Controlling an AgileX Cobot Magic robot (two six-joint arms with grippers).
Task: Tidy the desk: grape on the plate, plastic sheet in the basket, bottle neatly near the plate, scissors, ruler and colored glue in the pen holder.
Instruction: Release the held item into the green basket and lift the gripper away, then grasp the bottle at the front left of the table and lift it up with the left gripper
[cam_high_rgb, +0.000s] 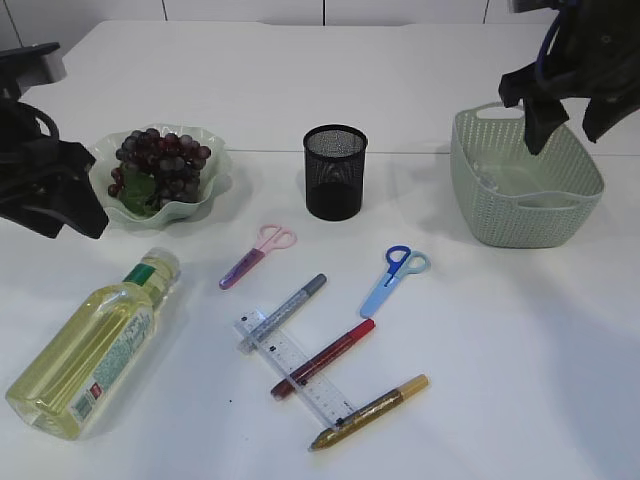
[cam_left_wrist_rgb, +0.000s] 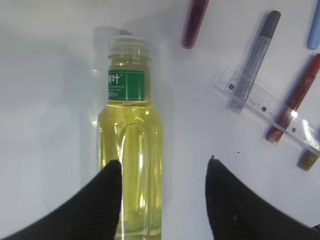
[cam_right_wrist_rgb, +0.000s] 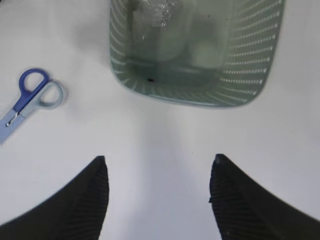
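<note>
At the far left of your exterior view, your left gripper (cam_high_rgb: 60, 205) hangs dark above the white table (cam_high_rgb: 520, 350); its wrist camera shows the jaws spread apart, empty, with one fingertip (cam_left_wrist_rgb: 112, 172) over the bottle's body.

That clear plastic bottle of yellow liquid with a green neck label (cam_high_rgb: 95, 345) lies on its side at the front left, cap pointing toward the plate. Behind it sits the pale green wavy-edged plate (cam_high_rgb: 215, 165), and the bunch of dark purple grapes (cam_high_rgb: 160, 160) already rests on it.

Moving right, small pink-handled scissors with a purple blade cover (cam_high_rgb: 257, 255) lie just in front of the black mesh pen holder (cam_high_rgb: 335, 172), which stands upright near the centre. In front of these, a silver glitter glue pen (cam_high_rgb: 290, 308) lies across one end of the clear plastic ruler (cam_high_rgb: 295, 375). A red glue pen (cam_high_rgb: 325, 358) also crosses the ruler, and a gold glue pen (cam_high_rgb: 372, 412) lies at its near end. Blue-handled scissors (cam_high_rgb: 395, 280) lie just right of the pens.

Further right stands the sage-green woven plastic basket (cam_high_rgb: 525, 215). The clear plastic sheet (cam_right_wrist_rgb: 155, 15) lies crumpled inside it. Your right gripper (cam_high_rgb: 565, 110) hovers above the basket's rim at the far right, jaws spread apart and empty.
</note>
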